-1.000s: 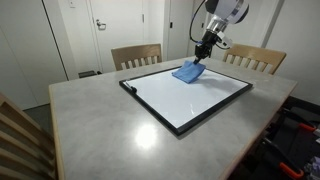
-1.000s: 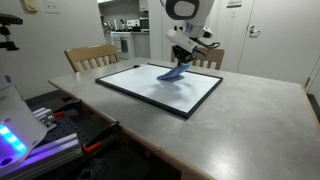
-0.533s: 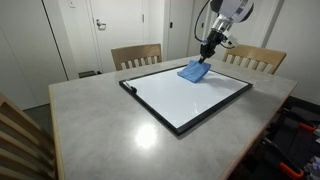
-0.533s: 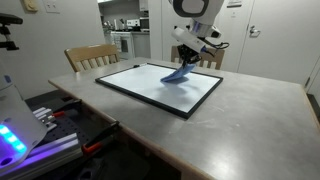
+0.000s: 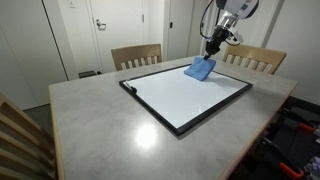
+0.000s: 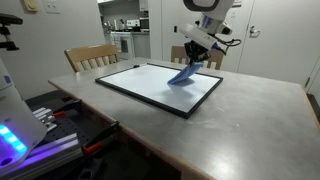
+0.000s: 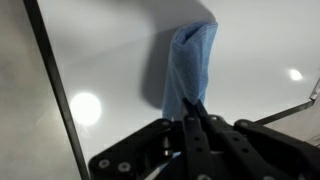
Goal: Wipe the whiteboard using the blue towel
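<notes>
The hand (image 5: 209, 59) is seen w/ its fingers pinched together on the top end of the blue towel (image 5: 199, 69), nearly no gap being left betw. them in the wrist view (image 7: 193, 110). The towel is held up at a slant in an exterior view (image 6: 184, 74), its lower part touching the whiteboard (image 5: 185, 96). The spot touched is near the board's middle, away from the far edge of the tabletop (image 5: 95, 125), where two wooden chairs (image 5: 136, 55) are tucked in. The board is laid flat approx. mid-tabletop, lined up with the edges.
</notes>
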`<state>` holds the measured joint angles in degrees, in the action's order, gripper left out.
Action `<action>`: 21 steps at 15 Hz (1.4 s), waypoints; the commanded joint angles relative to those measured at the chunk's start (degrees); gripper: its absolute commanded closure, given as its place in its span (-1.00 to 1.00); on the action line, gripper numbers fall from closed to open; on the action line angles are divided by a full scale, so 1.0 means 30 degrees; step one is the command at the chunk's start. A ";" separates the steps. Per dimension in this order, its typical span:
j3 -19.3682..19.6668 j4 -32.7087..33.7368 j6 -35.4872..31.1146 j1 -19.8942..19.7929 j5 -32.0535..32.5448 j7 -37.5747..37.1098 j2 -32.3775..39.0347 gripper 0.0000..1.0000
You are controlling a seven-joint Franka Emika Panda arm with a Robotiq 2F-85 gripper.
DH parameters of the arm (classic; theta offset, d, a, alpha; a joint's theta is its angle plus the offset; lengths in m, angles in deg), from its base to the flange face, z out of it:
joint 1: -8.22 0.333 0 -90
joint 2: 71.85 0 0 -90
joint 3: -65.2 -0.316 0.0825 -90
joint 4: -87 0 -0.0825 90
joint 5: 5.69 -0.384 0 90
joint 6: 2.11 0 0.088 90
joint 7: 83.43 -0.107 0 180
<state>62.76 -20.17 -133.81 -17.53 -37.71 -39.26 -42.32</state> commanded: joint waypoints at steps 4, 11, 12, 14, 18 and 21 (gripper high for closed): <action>0.0596 0.0944 0.1491 -0.0616 -0.0421 0.1349 0.0378 0.99; 0.1042 0.2933 0.3755 -0.1758 -0.1011 0.2262 0.1602 0.99; 0.1129 0.3355 0.4115 -0.1866 -0.1070 0.2345 0.1874 0.99; 0.1267 0.4487 0.5090 -0.2092 -0.1088 0.2354 0.2588 0.99; 0.1448 0.6630 0.6744 -0.2412 -0.0738 0.1990 0.3741 0.99; 0.1693 0.7827 0.7609 -0.2488 -0.0265 0.1743 0.4109 0.99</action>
<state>67.29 -1.96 -115.15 -24.30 -39.74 -33.63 -32.28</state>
